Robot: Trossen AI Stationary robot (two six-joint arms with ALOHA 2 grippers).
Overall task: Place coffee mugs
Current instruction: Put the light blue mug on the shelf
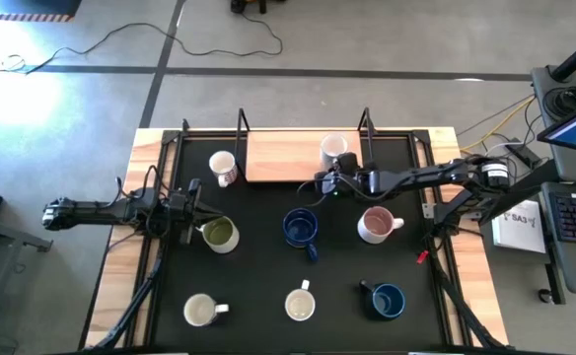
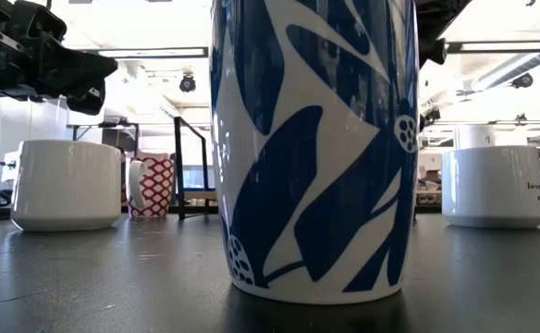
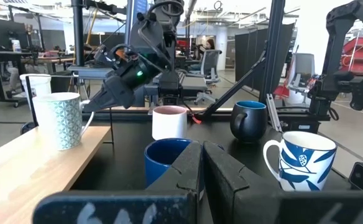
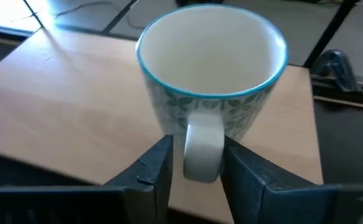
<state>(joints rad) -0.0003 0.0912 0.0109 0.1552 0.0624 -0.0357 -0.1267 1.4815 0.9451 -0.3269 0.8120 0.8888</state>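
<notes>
Eight mugs stand upright. A white mug with a teal pattern (image 1: 333, 150) (image 4: 212, 81) sits on the wooden board (image 1: 283, 158). My right gripper (image 1: 327, 183) (image 4: 197, 171) is open, one finger on each side of this mug's handle. The others stand on the black mat: red-print (image 1: 224, 168), olive-green (image 1: 219, 234), dark blue (image 1: 300, 228), pinkish (image 1: 375, 225), white (image 1: 201, 311), white with blue leaves (image 1: 300, 304) (image 2: 312, 148), dark blue (image 1: 387, 301). My left gripper (image 1: 191, 203) (image 3: 201, 171) is shut and hovers just left of the olive-green mug. My right gripper comes slanting down from the table's right side, and the mug's handle (image 4: 203, 149) stands between its fingers. One finger (image 4: 160, 165) shows a narrow gap to the handle. The other (image 4: 243, 174) lies close against it, and I cannot tell whether it touches.
Black metal frame posts (image 1: 242, 133) (image 1: 365, 128) rise at the board's far corners. The mat's rails run along both sides (image 1: 160, 247) (image 1: 434, 247). Open mat lies between the mug rows. A laptop and equipment (image 1: 574, 197) sit off the table's right edge.
</notes>
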